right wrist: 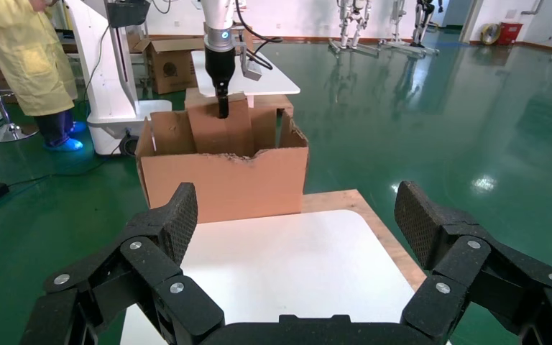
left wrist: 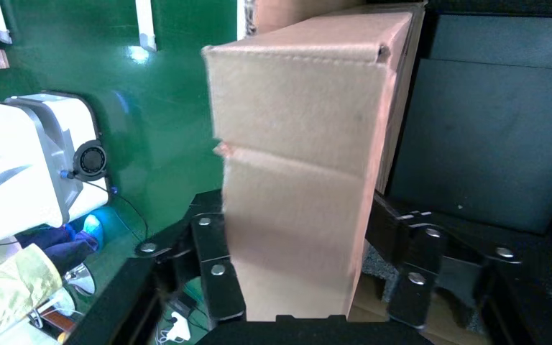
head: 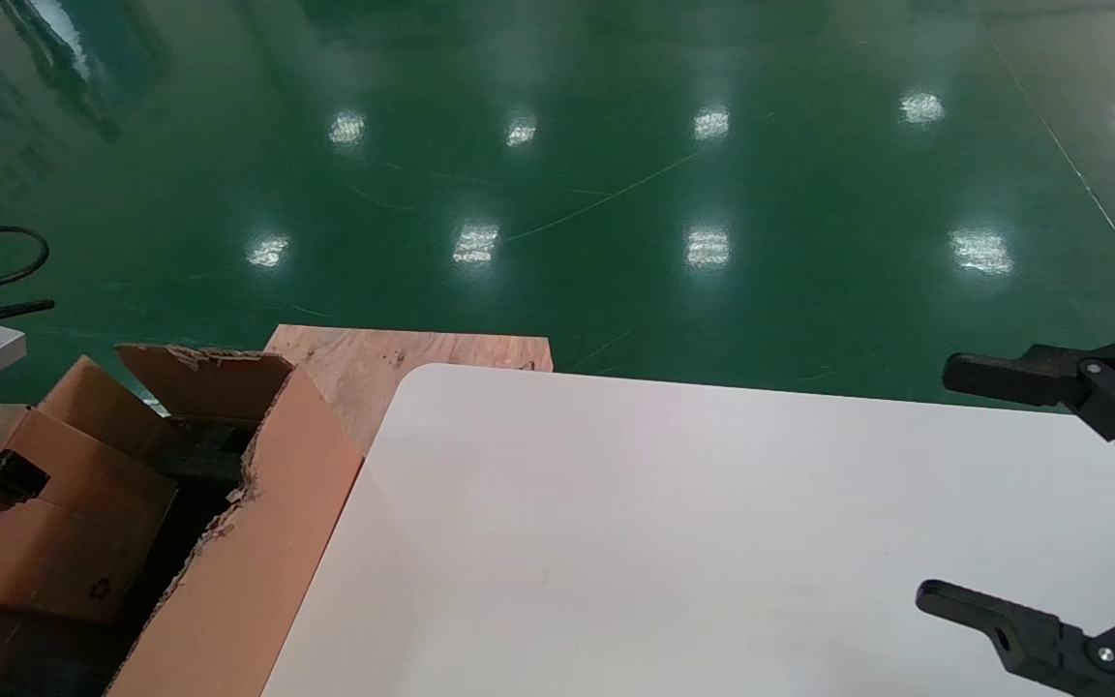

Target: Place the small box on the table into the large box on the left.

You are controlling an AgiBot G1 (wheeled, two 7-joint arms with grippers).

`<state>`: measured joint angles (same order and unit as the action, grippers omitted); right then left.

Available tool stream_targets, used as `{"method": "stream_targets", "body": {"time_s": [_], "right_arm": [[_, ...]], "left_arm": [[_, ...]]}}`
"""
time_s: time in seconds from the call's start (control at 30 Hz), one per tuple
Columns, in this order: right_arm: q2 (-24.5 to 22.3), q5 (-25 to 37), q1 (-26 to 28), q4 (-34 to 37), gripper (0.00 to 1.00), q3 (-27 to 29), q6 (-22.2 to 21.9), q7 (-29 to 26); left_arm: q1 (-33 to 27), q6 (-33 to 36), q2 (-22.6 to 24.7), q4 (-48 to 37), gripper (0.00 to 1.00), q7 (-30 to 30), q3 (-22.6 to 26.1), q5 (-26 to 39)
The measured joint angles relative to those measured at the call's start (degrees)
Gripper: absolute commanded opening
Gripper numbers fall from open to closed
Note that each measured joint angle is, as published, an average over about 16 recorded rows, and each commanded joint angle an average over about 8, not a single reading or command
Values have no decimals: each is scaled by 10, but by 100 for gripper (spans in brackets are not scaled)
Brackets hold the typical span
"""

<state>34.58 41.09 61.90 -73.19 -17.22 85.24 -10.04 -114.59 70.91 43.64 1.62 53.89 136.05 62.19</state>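
While releasing the small box [left wrist: 298,180], left gripper [left wrist: 309,273] hangs over large box [head: 257,503].

Count: one small box [head: 45,523], two large boxes [head: 248,542], two tables [head: 674,523], one plywood board [head: 383,358]. Two grippers: left [left wrist: 295,280], right [right wrist: 295,237]. One person in yellow [right wrist: 32,61].
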Motion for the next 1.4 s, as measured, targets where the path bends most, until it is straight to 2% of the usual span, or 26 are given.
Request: {"method": "stream_targets", "body": {"time_s": [0.77,1.13,1.4], "right_arm": [[0,0,0,0,100,0,0,0],[0,0,0,0,100,-1,0,0],[0,0,0,0,100,-1,0,0]], "left_arm": [[-4,-4,12,2,100,-1,0,1],[-40,-12,56,37,100,-10,-21,-27],[-94,-6,97,110,100,-5,-47,-60]]}}
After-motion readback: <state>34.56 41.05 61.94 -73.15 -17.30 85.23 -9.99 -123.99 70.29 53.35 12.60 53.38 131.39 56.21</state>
